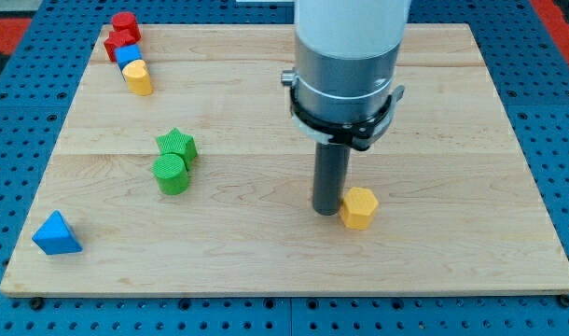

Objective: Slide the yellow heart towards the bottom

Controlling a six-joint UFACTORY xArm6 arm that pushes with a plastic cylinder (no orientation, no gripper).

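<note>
My tip [327, 212] rests on the wooden board [434, 112], right of the board's middle. It touches or nearly touches the left side of a yellow block [359, 207] with angular, many-sided faces. A second yellow block [137, 77], rounder and heart-like, sits far off at the view's top left, just below a small blue block [129, 54]. I cannot tell for certain which yellow block is the heart.
Two red blocks [122, 35] sit together at the top left corner above the blue one. A green star [177, 145] touches a green cylinder [171, 175] at the left middle. A blue triangle [57, 233] lies near the bottom left corner.
</note>
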